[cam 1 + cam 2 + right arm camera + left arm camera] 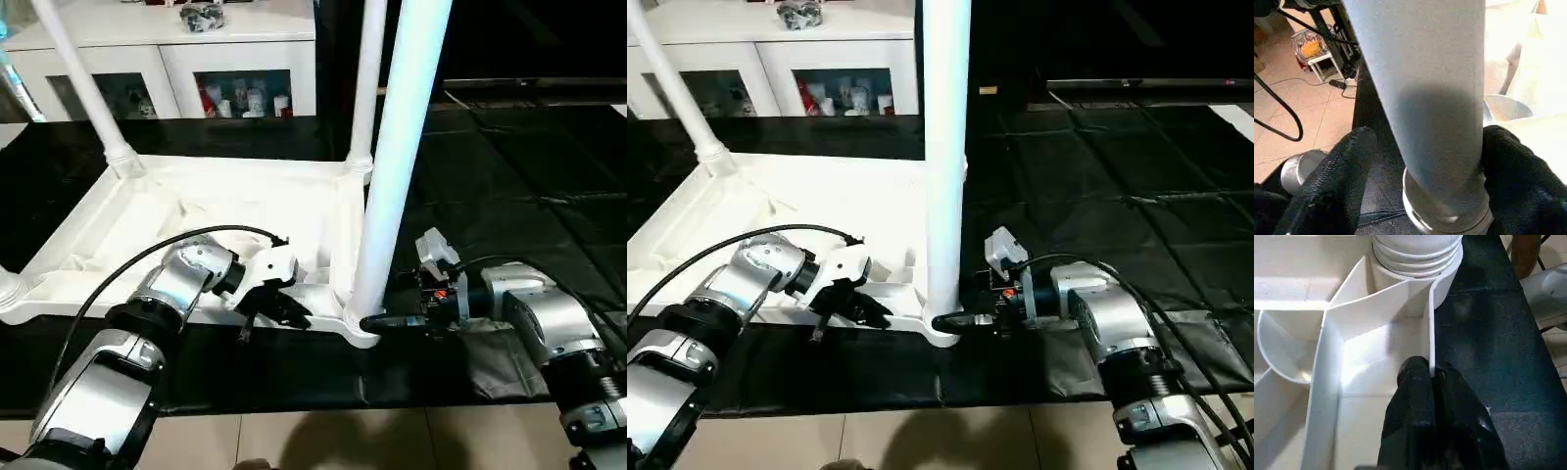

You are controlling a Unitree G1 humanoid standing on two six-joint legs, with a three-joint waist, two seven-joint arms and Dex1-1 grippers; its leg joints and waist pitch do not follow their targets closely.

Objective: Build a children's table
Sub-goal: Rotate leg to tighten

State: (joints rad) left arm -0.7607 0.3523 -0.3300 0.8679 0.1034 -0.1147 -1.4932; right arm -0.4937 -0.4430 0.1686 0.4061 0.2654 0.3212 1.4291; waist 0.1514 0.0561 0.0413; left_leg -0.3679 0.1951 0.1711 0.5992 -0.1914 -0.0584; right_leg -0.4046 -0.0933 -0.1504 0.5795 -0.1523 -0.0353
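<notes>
The left claw (1432, 382) is seen pressed together on the thin white side wall of the upturned table top (245, 211), just below the near right corner socket; in the left eye view it lies at the lower middle of the frame, against the top's near edge. The right claw (1420, 161) is held apart around the foot of the near leg (397, 157), one finger (1337, 171) to each side of the shaft just above its ribbed collar. Whether the pads actually press on the leg cannot be told; a gap shows on the left-hand side in the right wrist view.

The table top lies underside up on the black mat (509, 166) across the left and middle of the left eye view, its ribs facing upward. The near leg stands upright in the right front socket and runs out of the top of the frame. A second leg (364, 78) stands at the far right corner, and a third (83, 83) leans at the far left corner. A rounded white end at the left edge of the frame may be a fourth, but this cannot be confirmed. A white glass-door cabinet (235, 69) stands behind, at the upper left.

The step in hand is judged to be the seating of the near leg, with the top braced by the left claw. For the next move, a firm closing on the leg is called for, then a twist or downward push until the collar sits fully home.
</notes>
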